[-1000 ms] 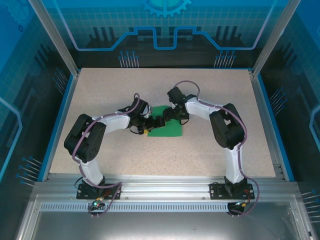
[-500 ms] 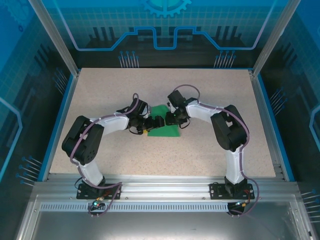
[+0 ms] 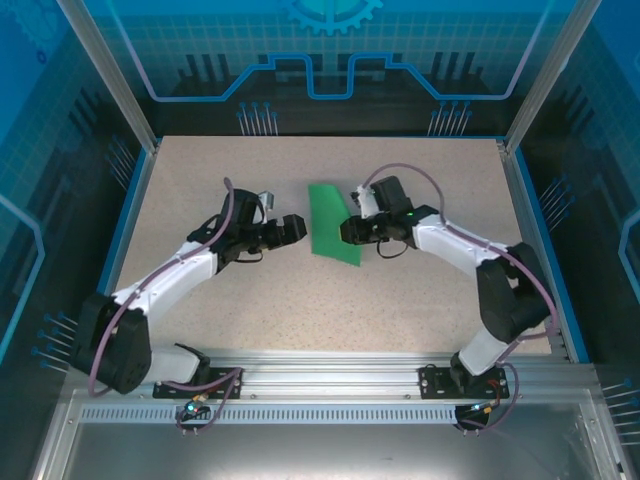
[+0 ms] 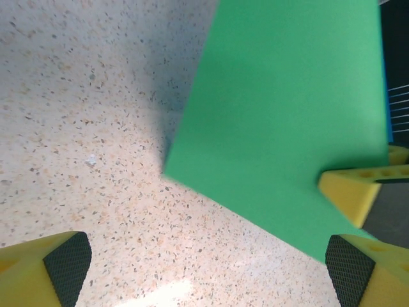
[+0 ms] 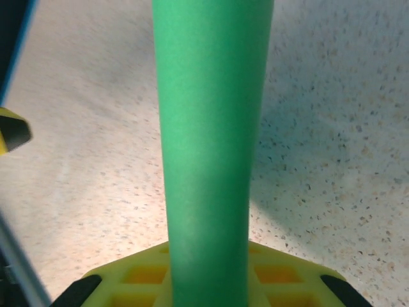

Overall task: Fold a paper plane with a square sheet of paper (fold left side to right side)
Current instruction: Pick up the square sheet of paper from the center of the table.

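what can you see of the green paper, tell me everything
The square sheet of paper is thin, plain bright green and unmarked. The right tool pinches its right edge and holds it tilted up off the speckled table, where it casts a shadow. From above it looks like a narrow slanted strip. In the right wrist view it rises from between the yellow fingers. The left tool stands open just left of it, seemingly apart.

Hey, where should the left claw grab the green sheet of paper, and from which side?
Probably its free left edge, approached from the left by the open left claw. The green sheet is tilted up off the table, pinched at its right edge by the right claw, so the left edge seems to have room underneath.
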You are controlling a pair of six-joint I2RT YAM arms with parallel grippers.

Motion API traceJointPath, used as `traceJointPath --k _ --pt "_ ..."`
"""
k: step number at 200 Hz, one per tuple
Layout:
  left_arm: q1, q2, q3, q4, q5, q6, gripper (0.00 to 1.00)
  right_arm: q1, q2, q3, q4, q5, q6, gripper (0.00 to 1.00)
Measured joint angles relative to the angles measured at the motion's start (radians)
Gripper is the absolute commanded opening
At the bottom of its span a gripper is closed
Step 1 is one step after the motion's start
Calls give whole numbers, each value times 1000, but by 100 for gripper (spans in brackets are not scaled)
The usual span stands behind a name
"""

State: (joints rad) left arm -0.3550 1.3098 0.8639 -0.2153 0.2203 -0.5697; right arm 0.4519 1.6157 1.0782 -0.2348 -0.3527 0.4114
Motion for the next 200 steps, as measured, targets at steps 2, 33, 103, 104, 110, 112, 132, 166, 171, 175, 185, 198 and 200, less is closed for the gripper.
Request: traceJointPath --k 2,33,103,104,110,112,132,166,171,175,185,198,200 --pt "1 -8 -3 -2 0 1 99 -4 -7 -4 2 -8 -2 21" --pt "3 -137 -31 -3 16 37 98 -120 -135 -62 27 -177 -27 21" --pt "3 -250 -34 137 214 90 99 -241 -380 -69 -13 -507 -64 22" --pt "3 -249 -34 140 216 90 99 -241 -383 -69 -13 -509 -64 22" --pt "3 -241 -34 156 235 90 99 -241 -398 -69 -16 -528 -64 22" --pt "3 -239 -34 160 240 90 99 -241 -404 -69 -17 -534 -64 22" --pt "3 -212 -32 201 290 86 98 -241 -438 -69 -19 -591 -55 22" --pt "2 -168 -12 274 376 68 98 -241 -465 -77 -26 -658 -34 22" --pt "1 -162 -8 281 388 66 98 -241 -467 -78 -29 -663 -34 22" --pt "0 -157 -6 288 398 65 98 -241 -468 -80 -33 -669 -34 22" --pt "-5 -148 0 304 417 63 98 -241 -471 -83 -37 -676 -34 22" --pt "-16 -140 6 319 441 63 95 -240 -472 -86 -41 -681 -30 22" --pt "-19 -139 6 320 445 63 95 -239 -471 -86 -42 -681 -30 22"
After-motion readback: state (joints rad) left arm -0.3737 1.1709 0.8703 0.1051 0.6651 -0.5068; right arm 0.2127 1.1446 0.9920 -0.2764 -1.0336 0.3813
